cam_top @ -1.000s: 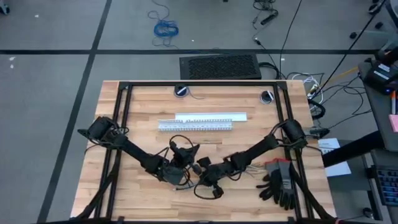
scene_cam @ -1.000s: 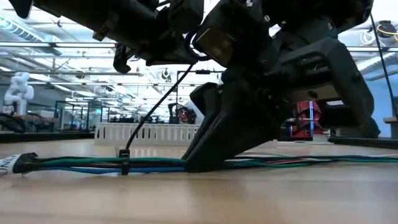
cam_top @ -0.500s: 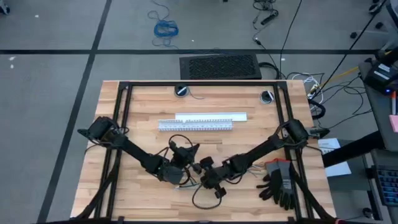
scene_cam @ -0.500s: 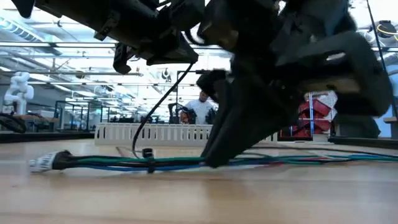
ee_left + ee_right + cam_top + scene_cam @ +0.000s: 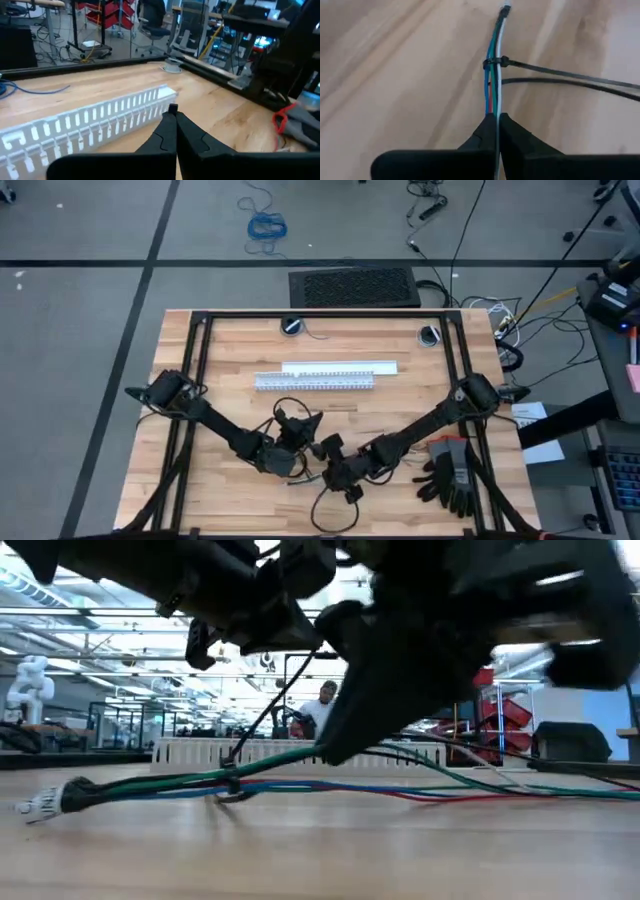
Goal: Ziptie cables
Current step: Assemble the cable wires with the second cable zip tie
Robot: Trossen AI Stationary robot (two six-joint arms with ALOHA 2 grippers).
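The cables [image 5: 492, 85] are a slim bundle of blue, green, red and white wires; in the low view the cables [image 5: 150, 785] slope up from a white-tagged end [image 5: 40, 803] on the table. A thin dark ziptie [image 5: 560, 74] is looped around the bundle at its head [image 5: 495, 62], and its tail [image 5: 265, 720] runs up to my left gripper [image 5: 175, 116], which is shut on it. My right gripper [image 5: 496, 120] is shut on the bundle. Both grippers meet near the table's front middle: left [image 5: 303, 448], right [image 5: 325, 463]. My left gripper pinches the ziptie's tail [image 5: 173, 107] between its two fingertips; only a small dark bit shows at the tips. The tail runs slanting down from there to the loop on the bundle. My right gripper pinches the wire bundle [image 5: 493, 111] between its two fingers, a short way from the ziptie's loop. The fingers slant down and lie roughly along the wires. The held part is lifted off the table, while the tagged end rests on it.
A white slotted duct and a plain white strip lie side by side across the table's middle, beyond the grippers. Black gloves [image 5: 450, 475] lie at the near right. A black frame [image 5: 320, 314] runs around the tabletop. A person [image 5: 322, 705] sits far behind the table.
My right gripper has risen with the bundle: the held part is lifted clear of the table and now slopes up, while the tagged end stays down. The bundle and the ziptie's loop have slid a little along the table.
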